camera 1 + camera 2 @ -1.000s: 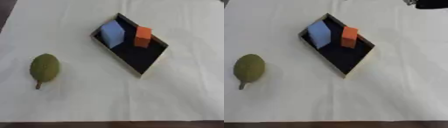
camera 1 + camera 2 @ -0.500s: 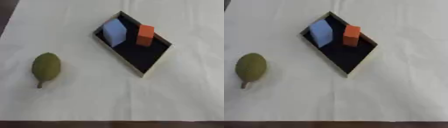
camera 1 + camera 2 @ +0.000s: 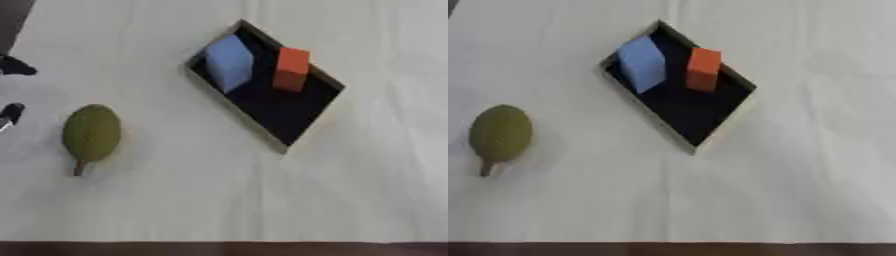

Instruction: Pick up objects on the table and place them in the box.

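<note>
Currently, the surface (image 3: 350, 190) carries a pale cloth that covers nearly all of it; a dark strip shows along the near edge.

Box: a shallow box (image 3: 297, 112) with a black floor and a light rim lies flat on the cloth, turned diagonally, in the upper middle of both views. Two items rest inside it, at its far end:
- a light blue block (image 3: 229, 62), on the left side of the box;
- an orange block (image 3: 291, 68), just beside the blue one, on the right side, against the far rim.
The near half of the box floor is bare.

Remaining object: a green, oval, fruit-shaped object (image 3: 91, 134) with a short brown stem (image 3: 80, 168) lies on the cloth at the left, well apart from the box. The stem points toward the near edge. Nothing touches it.

Left robot hand (image 3: 10, 114): only a small dark part shows at the left edge of the left eye view, near the green object but apart from it. Whether its fingers are apart or together cannot be told.

Right robot hand: it appears in neither view.
</note>
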{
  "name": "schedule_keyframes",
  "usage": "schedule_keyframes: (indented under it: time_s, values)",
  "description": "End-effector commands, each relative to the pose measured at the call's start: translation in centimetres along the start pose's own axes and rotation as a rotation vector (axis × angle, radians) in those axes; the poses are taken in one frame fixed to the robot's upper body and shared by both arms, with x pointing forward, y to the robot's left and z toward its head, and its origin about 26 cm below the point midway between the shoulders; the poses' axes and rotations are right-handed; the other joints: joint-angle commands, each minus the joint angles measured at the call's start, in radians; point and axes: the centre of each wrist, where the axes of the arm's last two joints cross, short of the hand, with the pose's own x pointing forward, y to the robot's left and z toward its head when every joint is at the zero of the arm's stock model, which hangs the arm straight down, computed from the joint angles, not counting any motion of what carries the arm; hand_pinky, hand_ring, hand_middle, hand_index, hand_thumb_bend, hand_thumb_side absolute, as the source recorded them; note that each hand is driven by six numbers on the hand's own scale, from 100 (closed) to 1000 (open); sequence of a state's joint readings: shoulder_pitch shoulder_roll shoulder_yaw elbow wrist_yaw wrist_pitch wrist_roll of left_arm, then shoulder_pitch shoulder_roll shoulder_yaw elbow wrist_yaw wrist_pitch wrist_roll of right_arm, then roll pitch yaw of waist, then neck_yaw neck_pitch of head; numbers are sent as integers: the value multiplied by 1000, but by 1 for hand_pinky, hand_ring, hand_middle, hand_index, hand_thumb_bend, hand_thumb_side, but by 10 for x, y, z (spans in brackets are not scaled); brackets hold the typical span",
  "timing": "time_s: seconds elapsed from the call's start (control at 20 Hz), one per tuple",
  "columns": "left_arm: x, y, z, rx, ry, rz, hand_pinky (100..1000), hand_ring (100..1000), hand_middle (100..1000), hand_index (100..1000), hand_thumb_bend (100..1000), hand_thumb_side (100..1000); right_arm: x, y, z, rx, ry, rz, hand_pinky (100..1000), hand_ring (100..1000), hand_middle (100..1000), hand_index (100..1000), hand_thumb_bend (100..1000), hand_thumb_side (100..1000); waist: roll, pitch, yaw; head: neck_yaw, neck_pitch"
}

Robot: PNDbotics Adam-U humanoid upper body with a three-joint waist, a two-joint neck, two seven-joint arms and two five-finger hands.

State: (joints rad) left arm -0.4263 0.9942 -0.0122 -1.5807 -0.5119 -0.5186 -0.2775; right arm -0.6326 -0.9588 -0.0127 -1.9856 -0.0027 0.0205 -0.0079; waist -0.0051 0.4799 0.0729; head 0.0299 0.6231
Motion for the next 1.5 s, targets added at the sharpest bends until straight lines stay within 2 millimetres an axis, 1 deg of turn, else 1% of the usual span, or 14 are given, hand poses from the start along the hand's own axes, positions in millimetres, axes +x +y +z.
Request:
schedule_keyframes:
  time_s: [0.05, 0.1, 0.15, 0.2, 0.4, 0.5, 0.7, 0.75, 0.85, 0.95, 1.05, 1.15, 1.45, 1.5]
  values:
    - [5, 18, -7, -24, -35, -45, 889, 872, 795, 919, 100, 566, 5, -8, -1, -21, -17, 23, 865, 796, 644, 770, 100, 494, 3, -21, -1, 6, -9]
    - [8, 19, -12, -25, -51, -43, 890, 873, 796, 919, 100, 569, 5, -7, -1, -22, -15, 22, 865, 795, 643, 770, 100, 493, 3, -21, -1, 8, -9]
    - [11, 20, -16, -29, -65, -41, 893, 874, 798, 919, 100, 602, 5, -7, -1, -23, -13, 20, 865, 794, 642, 769, 100, 493, 3, -21, -1, 10, -10]
    - [13, 21, -20, -37, -82, -40, 894, 876, 799, 919, 100, 588, 4, -7, 0, -24, -13, 18, 864, 793, 642, 768, 100, 493, 3, -22, -2, 13, -10]
    - [21, 26, -33, -74, -135, -42, 918, 896, 822, 923, 100, 584, 4, -5, 0, -26, -13, 5, 863, 789, 638, 765, 100, 497, 3, -22, 1, 15, -6]
    - [24, 28, -37, -99, -153, -56, 938, 908, 831, 921, 163, 590, 3, -3, 1, -26, -9, -2, 862, 785, 635, 763, 100, 500, 3, -21, 7, 15, -4]
    - [29, 32, -42, -156, -190, -98, 951, 919, 825, 921, 259, 675, 2, -1, 2, -25, 2, -19, 861, 780, 629, 759, 100, 503, 4, -22, 23, 12, -1]
    - [30, 33, -42, -167, -198, -106, 951, 919, 825, 921, 261, 678, 2, 0, 2, -24, 3, -22, 861, 780, 629, 759, 100, 504, 5, -22, 26, 11, 0]
    - [31, 34, -43, -193, -214, -116, 959, 927, 836, 925, 274, 713, 1, 1, 3, -24, 3, -30, 860, 777, 626, 757, 100, 509, 5, -22, 29, 9, 0]
    - [32, 33, -43, -230, -225, -119, 964, 930, 838, 927, 268, 749, 1, 2, 3, -26, 2, -40, 859, 776, 625, 756, 100, 509, 5, -23, 30, 8, 0]
    - [32, 33, -42, -260, -236, -116, 965, 930, 838, 927, 267, 754, 1, 3, 3, -25, 4, -45, 859, 776, 624, 756, 100, 509, 5, -23, 29, 5, 1]
    - [32, 34, -41, -271, -244, -107, 964, 928, 830, 926, 263, 784, 1, 3, 3, -23, 6, -48, 859, 775, 623, 755, 100, 510, 5, -25, 31, 2, 4]
    - [36, 36, -46, -243, -257, -53, 956, 918, 800, 922, 213, 785, -2, 6, 6, -30, 25, -67, 858, 772, 619, 751, 100, 514, 2, -27, 32, 0, 3]
    - [36, 37, -47, -234, -253, -44, 945, 907, 780, 921, 207, 765, -2, 7, 7, -33, 29, -69, 858, 771, 618, 750, 100, 516, 1, -27, 34, 0, 4]
